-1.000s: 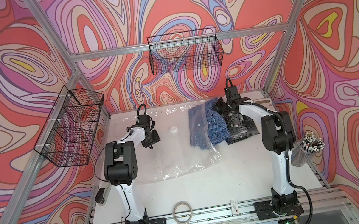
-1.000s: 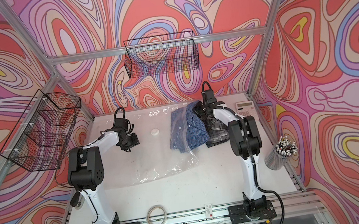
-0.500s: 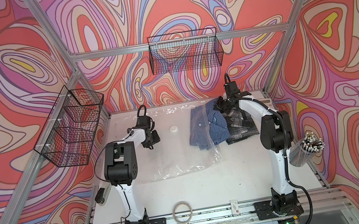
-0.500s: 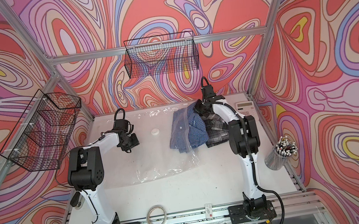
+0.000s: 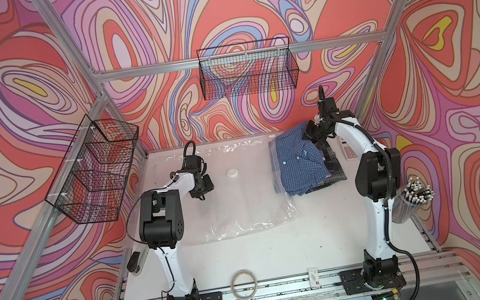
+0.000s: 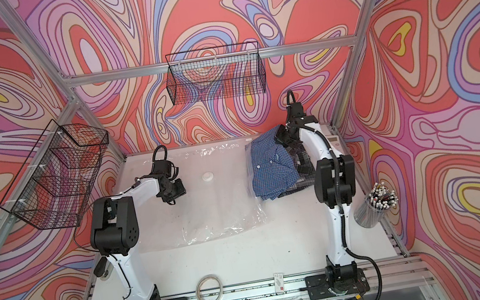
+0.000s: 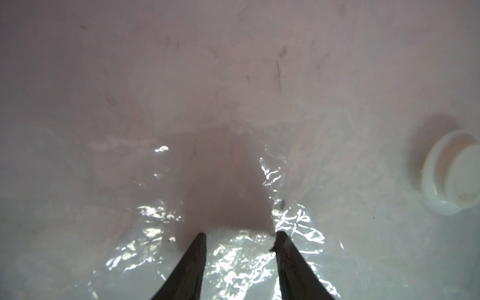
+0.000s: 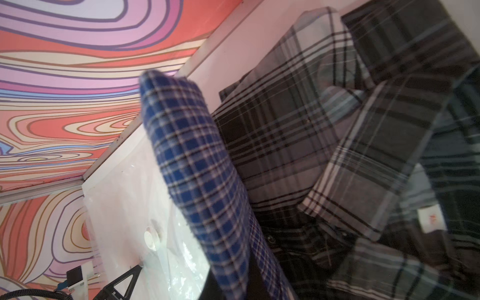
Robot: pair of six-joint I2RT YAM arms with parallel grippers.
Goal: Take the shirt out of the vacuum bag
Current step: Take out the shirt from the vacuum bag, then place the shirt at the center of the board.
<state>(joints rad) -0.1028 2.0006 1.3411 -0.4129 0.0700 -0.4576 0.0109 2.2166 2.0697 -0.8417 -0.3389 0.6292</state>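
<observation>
Under the half-spread, empty jaws of your left gripper (image 7: 239, 235) lies the clear crinkly plastic vacuum bag (image 5: 241, 208), its round white valve (image 7: 452, 174) beside them. Your right gripper (image 5: 311, 134) pinches the blue checked shirt (image 5: 297, 164) tight, with a grey plaid shirt (image 8: 298, 124) just beyond. White tabletop (image 5: 280, 254), swirl-patterned walls (image 5: 30, 92).

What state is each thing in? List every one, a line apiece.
vacuum bag: lying flat, crinkled, mouth open
blue shirt: gripped, mostly outside the bag
grey plaid shirt: outside the bag, crumpled, partly under the blue one
left gripper: open, tips at the bag's plastic
right gripper: shut on the blue shirt
</observation>
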